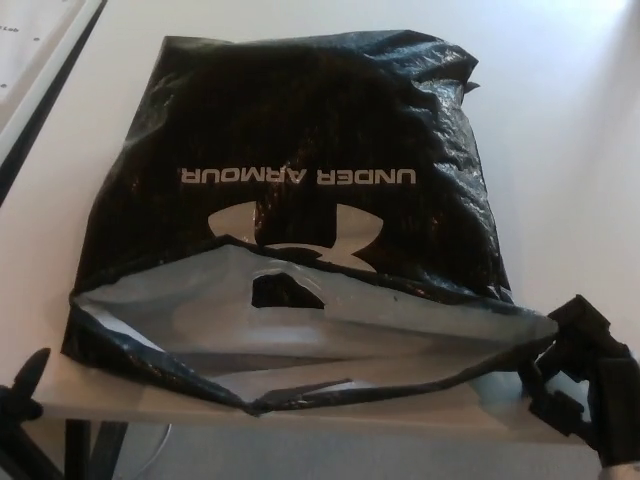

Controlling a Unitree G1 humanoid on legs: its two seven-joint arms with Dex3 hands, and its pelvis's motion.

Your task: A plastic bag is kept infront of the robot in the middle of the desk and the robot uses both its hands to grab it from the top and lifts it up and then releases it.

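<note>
A black plastic bag (320, 130) with white UNDER ARMOUR lettering lies on the white desk (570, 150), its printed side up. Its mouth gapes toward me, showing the grey inside (400, 335) and a cut-out handle hole (283, 290). The near rim hangs at the desk's front edge. My right hand (578, 362) sits at the lower right, its fingers (582, 318) closed at the right corner of the bag's mouth, which looks pulled taut toward it. Only the fingertips (30, 368) of my left hand (20, 410) show at the lower left, spread apart, clear of the bag and holding nothing.
The desk's front edge (400, 418) runs along the bottom, with grey floor and a thin cable (150, 455) below it. A dark strip (45, 105) and a white sheet lie at the far left.
</note>
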